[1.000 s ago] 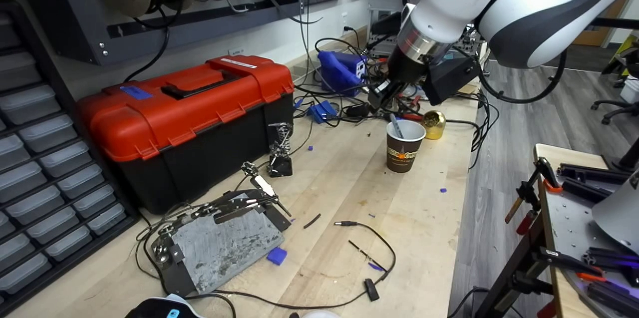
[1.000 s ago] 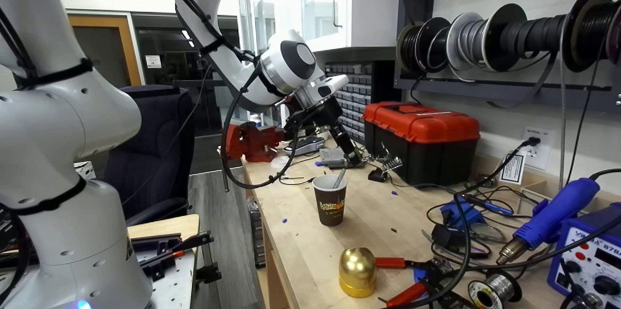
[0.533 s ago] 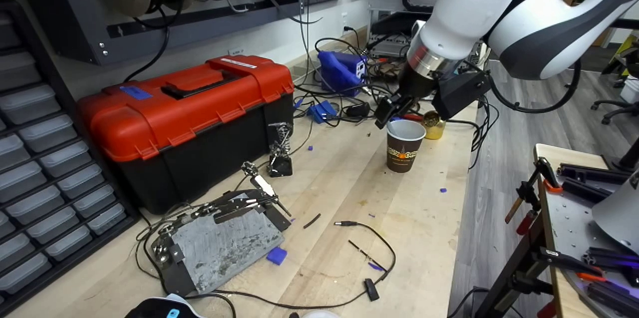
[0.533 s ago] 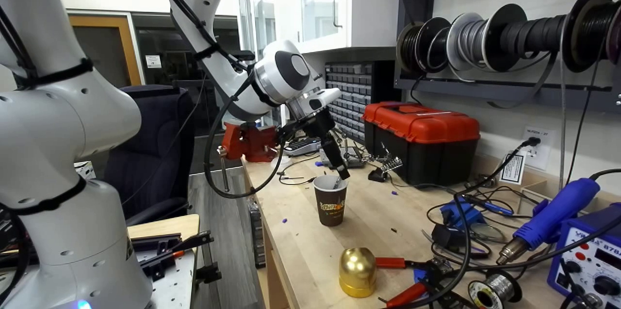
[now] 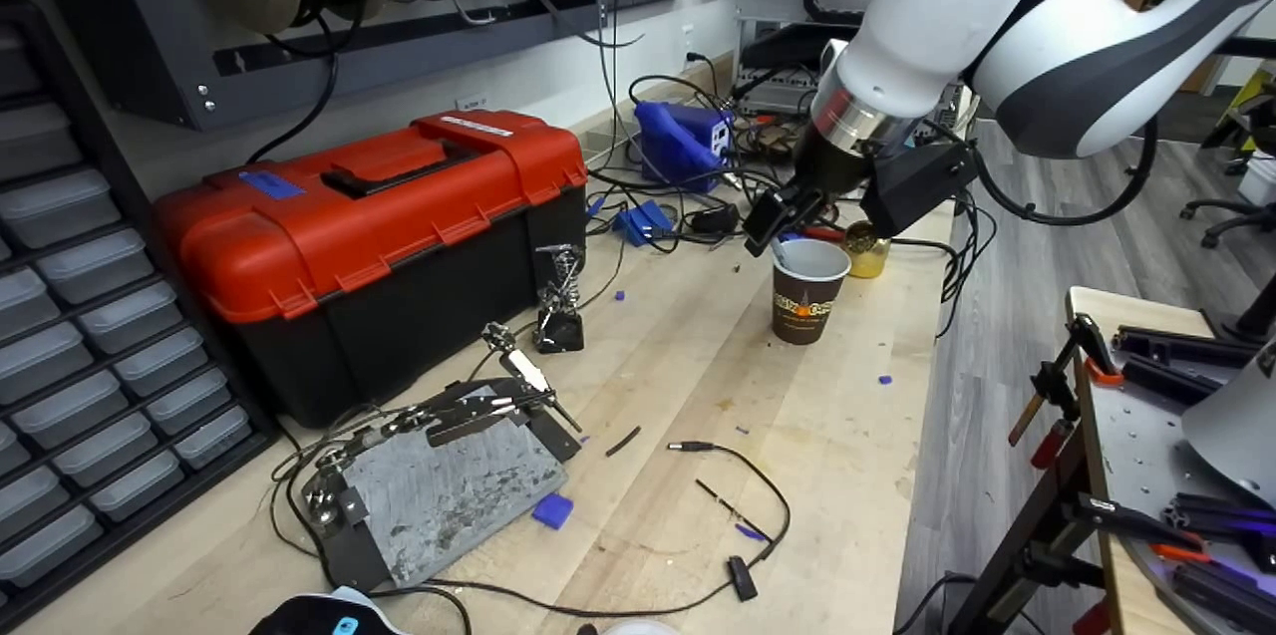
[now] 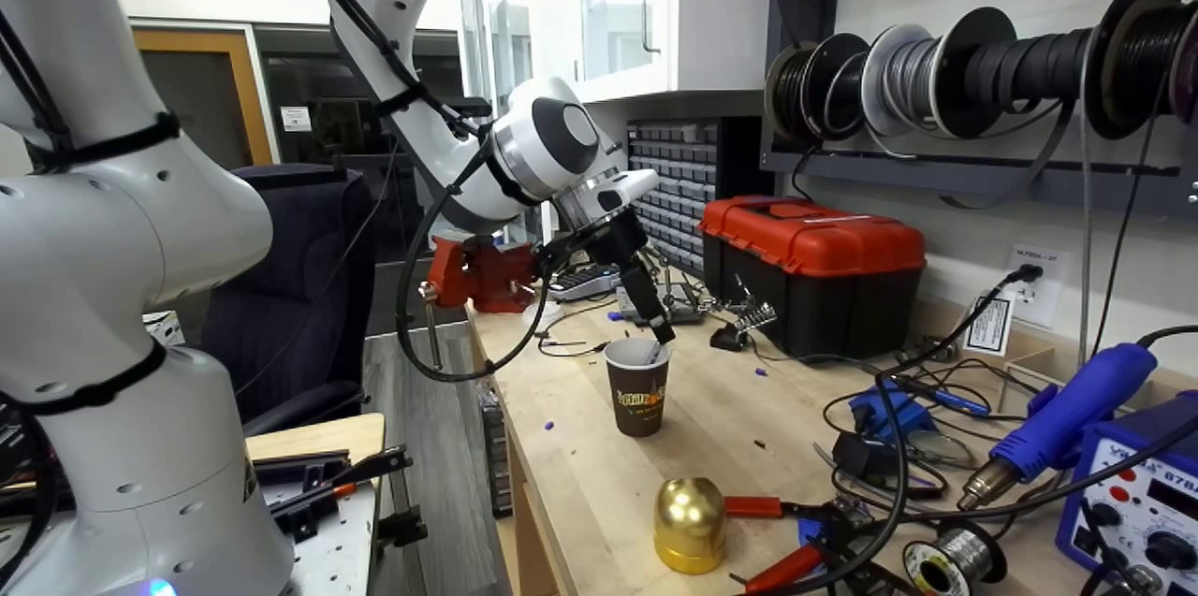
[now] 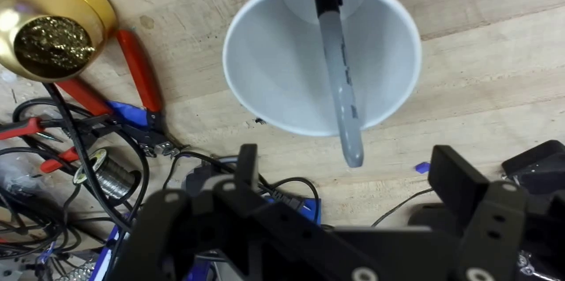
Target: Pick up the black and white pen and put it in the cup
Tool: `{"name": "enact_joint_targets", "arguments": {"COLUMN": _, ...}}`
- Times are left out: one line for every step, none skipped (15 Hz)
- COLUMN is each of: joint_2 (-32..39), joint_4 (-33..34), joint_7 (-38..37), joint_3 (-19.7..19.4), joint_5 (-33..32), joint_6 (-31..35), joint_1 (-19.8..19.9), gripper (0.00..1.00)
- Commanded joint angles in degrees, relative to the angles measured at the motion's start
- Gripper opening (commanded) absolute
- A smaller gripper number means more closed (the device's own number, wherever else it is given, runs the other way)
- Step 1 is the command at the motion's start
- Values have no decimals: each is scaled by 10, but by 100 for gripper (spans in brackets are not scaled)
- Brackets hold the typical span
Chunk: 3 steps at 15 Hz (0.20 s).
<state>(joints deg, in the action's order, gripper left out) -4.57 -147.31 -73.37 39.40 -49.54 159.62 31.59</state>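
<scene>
- Grey and black, the pen (image 7: pixel 337 65) leans inside the paper cup (image 7: pixel 278 65), black end down, grey end jutting past the rim; the foot of the black end is hidden behind the rim in the wrist view and behind the cup wall in both exterior views
- Gripper (image 7: pixel 347 166) close by that rim, its fingers (image 7: pixel 247 162) spread wide; the pen's grey tip shows between them with a gap to either side in the wrist view; in both exterior views the spread is hard to make out and the gripper covers the pen's upper end
- Paper cup upright on the table (image 5: pixel 847 456); its lower wall runs off the top edge of the wrist view; its lettering is hard to read
- Gold pot (image 7: pixel 90 3) near the cup; cut off at the left of the wrist view
- Thin black stick (image 5: pixel 733 510) on the table, well apart from the cup; too small to tell what it is
</scene>
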Motion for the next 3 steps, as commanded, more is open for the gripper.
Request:
{"name": "enact_joint_targets", "arguments": {"joint_2": 0, "joint_4": 0, "joint_7": 0, "joint_3": 0, "joint_5": 0, "joint_6": 0, "joint_1": 0, "gripper": 99}}
{"name": "enact_joint_targets", "arguments": {"joint_2": 0, "joint_4": 0, "joint_7": 0, "joint_3": 0, "joint_5": 0, "joint_6": 0, "joint_1": 0, "gripper": 99}}
{"name": "enact_joint_targets", "arguments": {"joint_2": 0, "joint_4": 0, "joint_7": 0, "joint_3": 0, "joint_5": 0, "joint_6": 0, "joint_1": 0, "gripper": 99}}
